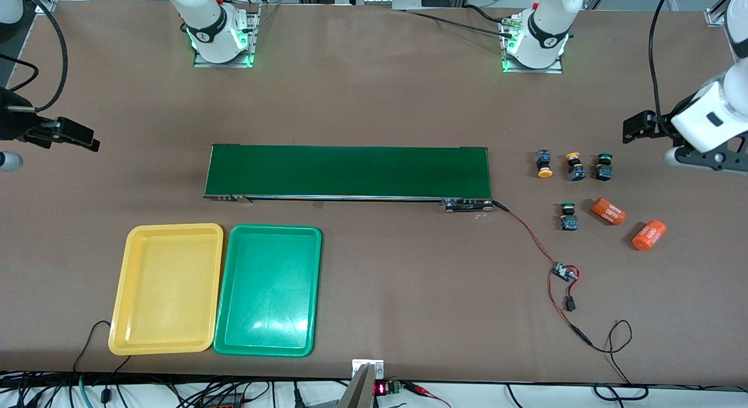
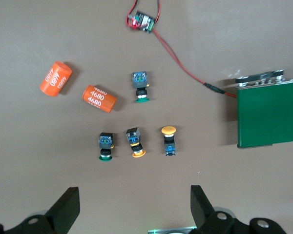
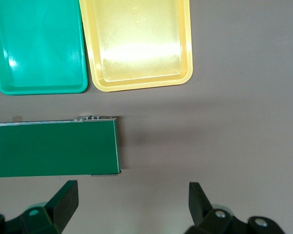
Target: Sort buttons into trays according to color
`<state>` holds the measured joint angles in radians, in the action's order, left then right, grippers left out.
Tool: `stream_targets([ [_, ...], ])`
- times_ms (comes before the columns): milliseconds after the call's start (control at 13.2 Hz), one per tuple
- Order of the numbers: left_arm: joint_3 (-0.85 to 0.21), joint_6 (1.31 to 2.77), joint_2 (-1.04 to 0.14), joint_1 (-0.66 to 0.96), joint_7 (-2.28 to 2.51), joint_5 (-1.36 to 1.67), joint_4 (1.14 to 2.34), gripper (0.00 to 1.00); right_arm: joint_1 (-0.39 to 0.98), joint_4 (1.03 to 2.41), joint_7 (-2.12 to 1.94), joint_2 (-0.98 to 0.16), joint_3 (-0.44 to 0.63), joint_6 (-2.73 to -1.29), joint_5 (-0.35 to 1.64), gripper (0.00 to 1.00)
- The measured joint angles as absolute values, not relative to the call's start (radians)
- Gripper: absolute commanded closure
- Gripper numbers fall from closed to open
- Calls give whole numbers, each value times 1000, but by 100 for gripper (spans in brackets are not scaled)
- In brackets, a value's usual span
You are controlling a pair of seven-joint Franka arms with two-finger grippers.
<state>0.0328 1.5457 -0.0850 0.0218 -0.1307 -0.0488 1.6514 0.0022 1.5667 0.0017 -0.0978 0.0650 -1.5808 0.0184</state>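
Note:
Two yellow-capped buttons (image 1: 544,164) (image 1: 575,166) and a green-capped one (image 1: 604,166) lie in a row past the left arm's end of the conveyor belt (image 1: 348,171). A second green-capped button (image 1: 567,216) lies nearer the front camera. The left wrist view shows the same buttons: yellow (image 2: 169,140) (image 2: 135,142) and green (image 2: 105,145) (image 2: 141,87). My left gripper (image 1: 636,127) (image 2: 135,195) hangs open and empty over bare table beside the row. The yellow tray (image 1: 166,288) (image 3: 136,44) and green tray (image 1: 269,290) (image 3: 39,44) sit side by side, both empty. My right gripper (image 1: 82,138) (image 3: 132,195) is open over bare table at the right arm's end.
Two orange cylinders with white print (image 1: 608,211) (image 1: 648,235) lie beside the nearer green button. A red-and-black wire with a small circuit board (image 1: 564,272) (image 2: 141,22) runs from the belt's end toward the front edge. Cables trail along the table's front edge.

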Motion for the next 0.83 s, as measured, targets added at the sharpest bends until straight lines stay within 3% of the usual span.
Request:
stream_targets([
  [227, 41, 1574, -206, -35, -131, -49, 1644, 0, 2, 1567, 2, -98, 65, -1581, 18, 0],
  [530, 59, 1749, -372, -112, -44, -49, 1623, 0, 2, 1567, 2, -102, 65, -1580, 18, 0],
  [832, 62, 2030, -408, -154, 139, -49, 1763, 0, 3, 1567, 1, -106, 65, -1580, 18, 0],
])
